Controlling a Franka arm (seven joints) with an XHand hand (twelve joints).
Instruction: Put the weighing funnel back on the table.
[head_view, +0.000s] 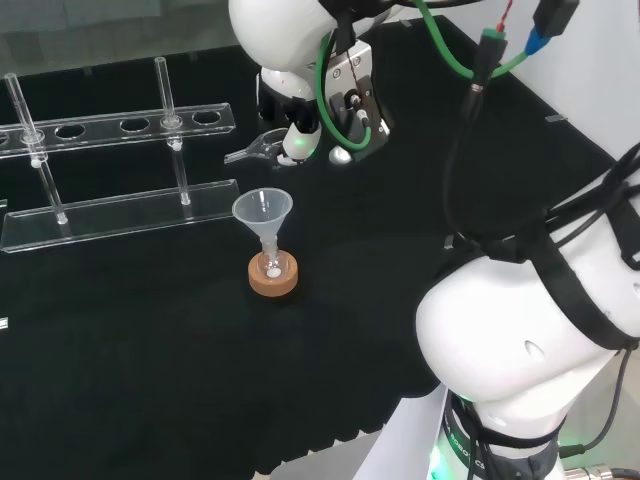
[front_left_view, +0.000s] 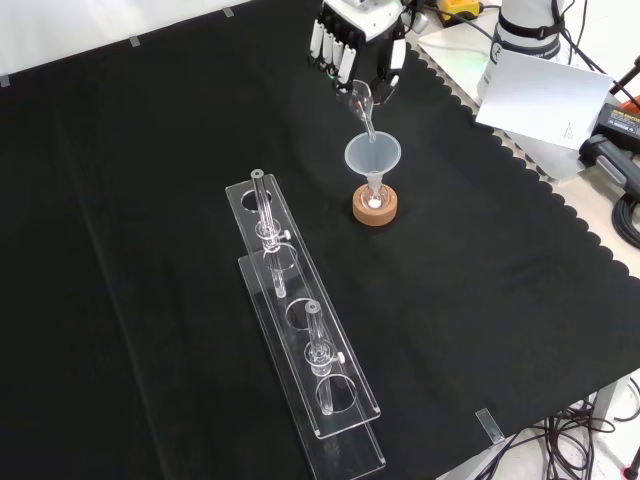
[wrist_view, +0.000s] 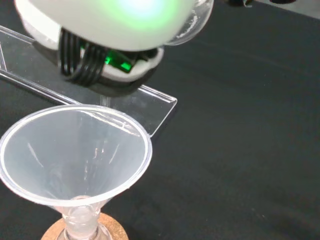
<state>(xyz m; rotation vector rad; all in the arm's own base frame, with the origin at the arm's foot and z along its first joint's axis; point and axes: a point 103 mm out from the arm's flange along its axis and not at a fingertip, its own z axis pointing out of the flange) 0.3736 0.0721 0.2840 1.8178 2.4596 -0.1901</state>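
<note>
While the weighing funnel (front_left_view: 362, 103) wasn't down on the table (front_left_view: 520, 330) yet, the hand (front_left_view: 352, 30) had it up in the air at the top of the front view. It was pinched between the curled fingers (front_left_view: 330, 48) and the thumb. Its short stem pointed down toward the mouth of the big funnel (front_left_view: 373, 155), just above it; honestly couldn't tell if they touched. That funnel stood mouth up with its stem in a small flask (front_left_view: 375, 198) sitting on a cork ring (front_left_view: 377, 212). Further out, to the lower left in the front view, a clear tube rack (front_left_view: 335, 425) stretched across the black cloth with a couple of glass tubes (front_left_view: 318, 340) standing in it.
</note>
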